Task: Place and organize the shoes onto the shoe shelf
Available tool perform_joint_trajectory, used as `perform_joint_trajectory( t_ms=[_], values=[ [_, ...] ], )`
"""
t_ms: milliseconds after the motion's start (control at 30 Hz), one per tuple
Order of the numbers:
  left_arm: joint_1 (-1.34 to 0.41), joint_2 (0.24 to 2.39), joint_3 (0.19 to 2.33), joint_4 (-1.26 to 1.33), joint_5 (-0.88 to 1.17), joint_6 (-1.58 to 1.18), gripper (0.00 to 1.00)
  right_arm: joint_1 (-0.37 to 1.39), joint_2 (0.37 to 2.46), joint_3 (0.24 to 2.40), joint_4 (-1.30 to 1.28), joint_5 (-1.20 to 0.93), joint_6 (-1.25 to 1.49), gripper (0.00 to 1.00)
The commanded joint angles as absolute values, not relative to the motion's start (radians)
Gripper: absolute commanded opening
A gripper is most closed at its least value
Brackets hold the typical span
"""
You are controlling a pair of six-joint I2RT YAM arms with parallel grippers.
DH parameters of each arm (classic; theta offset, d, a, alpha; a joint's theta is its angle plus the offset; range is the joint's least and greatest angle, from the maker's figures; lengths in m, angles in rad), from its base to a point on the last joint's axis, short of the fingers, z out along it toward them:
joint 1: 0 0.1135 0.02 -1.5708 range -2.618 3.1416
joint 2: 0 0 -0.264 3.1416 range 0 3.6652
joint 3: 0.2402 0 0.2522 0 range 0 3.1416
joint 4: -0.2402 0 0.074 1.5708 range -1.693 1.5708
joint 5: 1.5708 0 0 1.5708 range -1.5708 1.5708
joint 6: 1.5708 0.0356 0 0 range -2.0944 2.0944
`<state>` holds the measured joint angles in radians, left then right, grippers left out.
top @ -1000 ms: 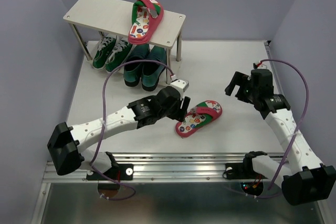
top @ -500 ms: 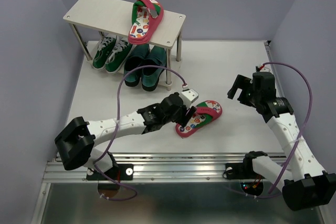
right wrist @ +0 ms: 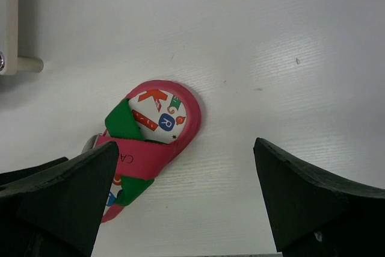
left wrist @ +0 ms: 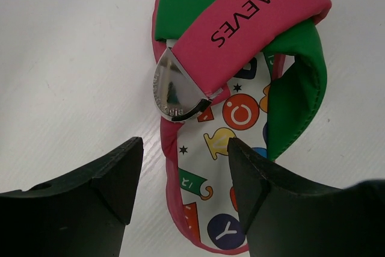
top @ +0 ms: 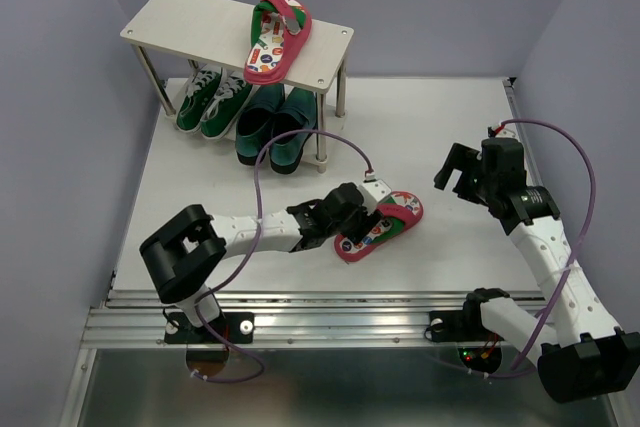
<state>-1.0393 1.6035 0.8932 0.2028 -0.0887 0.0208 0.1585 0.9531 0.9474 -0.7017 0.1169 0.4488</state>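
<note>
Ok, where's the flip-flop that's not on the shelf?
Top view: the loose flip-flop lies on the table right of centre, with the left gripper over its edge, in front of the shoe shelf.

Top view: fixed, high behind the near edge, looking down over the table to the shelf. Left wrist view: very close, slanting down onto the table's flip-flop. Right wrist view: farther back, facing down. All three views share that flip-flop.
</note>
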Motion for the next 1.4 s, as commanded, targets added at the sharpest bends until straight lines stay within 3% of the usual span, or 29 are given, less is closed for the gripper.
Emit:
perform_joint_trajectory(
  t_ms=[0,233,467,533,567,600,667,1133,1367],
  values=[
    [-1.046,1.634,0.946,0.278,-0.113,0.061,0.68,0.161,0.93,0.951,-0.698,0.135,0.439,1.0],
    [-1.045,1.713,0.977,0.34,-0.092,0.074,0.66,0.161,0.927,0.948,-0.7,0.14,0.439,1.0],
    [-1.045,1.776,1.025,0.37,-0.068,0.064,0.54,0.161,0.939,0.95,-0.701,0.141,0.434,1.0],
    [-1.045,1.799,1.043,0.359,-0.066,0.066,0.41,0.161,0.937,0.946,-0.701,0.141,0.436,1.0],
    [-1.045,1.805,1.049,0.353,-0.063,0.067,0.41,0.161,0.937,0.946,-0.701,0.141,0.436,1.0],
    [-1.043,1.815,1.063,0.336,-0.061,0.067,0.2,0.161,0.936,0.945,-0.701,0.141,0.437,1.0],
    [-1.043,1.821,1.087,0.308,-0.069,0.064,0.0,0.161,0.934,0.945,-0.701,0.143,0.437,1.0],
    [-1.043,1.456,1.023,0.131,-0.181,-0.067,0.0,0.161,0.888,0.956,-0.699,0.208,0.457,1.0],
    [-1.02,1.217,1.074,-0.06,-0.109,-0.11,0.0,0.161,0.847,0.957,-0.695,0.327,0.485,1.0]
  ],
)
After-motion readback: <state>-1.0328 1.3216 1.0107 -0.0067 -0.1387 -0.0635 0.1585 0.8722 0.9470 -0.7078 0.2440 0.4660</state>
